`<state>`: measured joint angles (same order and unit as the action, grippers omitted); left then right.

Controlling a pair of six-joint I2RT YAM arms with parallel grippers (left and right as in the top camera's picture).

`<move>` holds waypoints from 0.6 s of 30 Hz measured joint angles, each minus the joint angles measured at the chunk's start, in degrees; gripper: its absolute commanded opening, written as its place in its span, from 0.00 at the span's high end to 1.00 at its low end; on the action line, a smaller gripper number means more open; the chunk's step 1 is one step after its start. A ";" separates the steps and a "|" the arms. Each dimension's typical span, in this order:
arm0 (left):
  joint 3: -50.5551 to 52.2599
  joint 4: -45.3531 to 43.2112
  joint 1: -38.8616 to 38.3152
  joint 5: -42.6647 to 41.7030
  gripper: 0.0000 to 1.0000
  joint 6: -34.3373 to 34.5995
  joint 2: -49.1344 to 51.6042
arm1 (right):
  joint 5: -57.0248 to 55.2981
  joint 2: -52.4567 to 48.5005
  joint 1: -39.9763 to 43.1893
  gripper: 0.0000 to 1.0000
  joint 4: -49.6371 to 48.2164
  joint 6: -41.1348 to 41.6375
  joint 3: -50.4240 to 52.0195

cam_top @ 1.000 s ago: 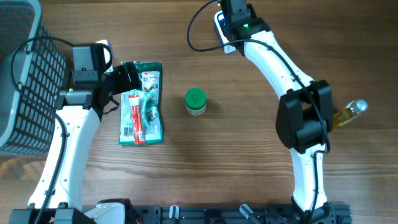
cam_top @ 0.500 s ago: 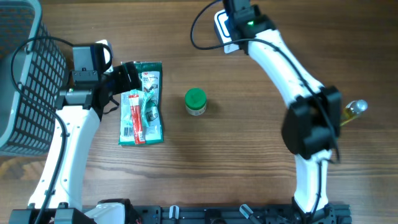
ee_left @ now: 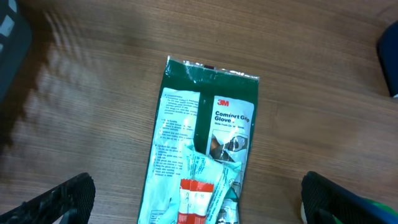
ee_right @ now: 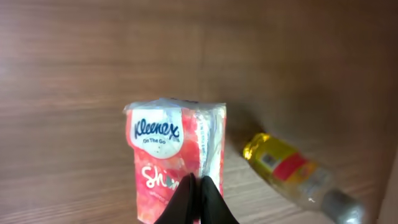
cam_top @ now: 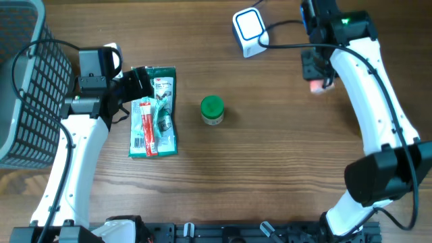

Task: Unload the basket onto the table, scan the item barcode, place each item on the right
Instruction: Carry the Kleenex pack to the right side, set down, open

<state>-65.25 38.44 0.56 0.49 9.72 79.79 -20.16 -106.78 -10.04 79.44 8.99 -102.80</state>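
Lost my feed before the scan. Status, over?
Right gripper shut on tissue pack. Left gripper open above glove packet. Scanner apart from pack, bare table between.

We find the basket (cam_top: 23,101) at far left, the glove packet (cam_top: 164,101) right of it with a smaller packet (cam_top: 144,128) on it, and the jar (cam_top: 212,110) at centre. The scanner (cam_top: 248,30) sits at upper centre, with the tissue pack (cam_top: 316,85) to its lower right. In the right wrist view, a bottle (ee_right: 292,171) lies lower right of the pack.

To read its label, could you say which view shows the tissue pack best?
Right wrist: the tissue pack faces the camera, logo legible. Overhead shows only a pink corner under the right gripper; left wrist, nothing.
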 measured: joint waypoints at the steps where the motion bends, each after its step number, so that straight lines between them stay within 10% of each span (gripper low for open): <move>1: 0.00 -0.13 0.00 0.00 0.00 0.02 0.00 | 0.31 0.00 1.16 0.96 -0.92 0.39 2.93; 10: 0.00 0.00 0.00 0.00 0.00 0.02 0.00 | 0.87 -0.61 6.91 0.88 -17.79 -1.75 23.89; 16: 0.00 -0.04 0.00 0.00 0.00 0.02 0.00 | -0.74 -0.68 8.72 0.10 -24.30 -3.02 27.47; 18: 0.00 -0.04 0.00 0.00 0.00 0.02 0.00 | -0.85 -0.68 8.74 0.00 -25.14 -3.04 27.47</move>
<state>-65.25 38.39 0.56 0.49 9.74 79.79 -21.02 -107.46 -1.30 54.30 5.96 -75.33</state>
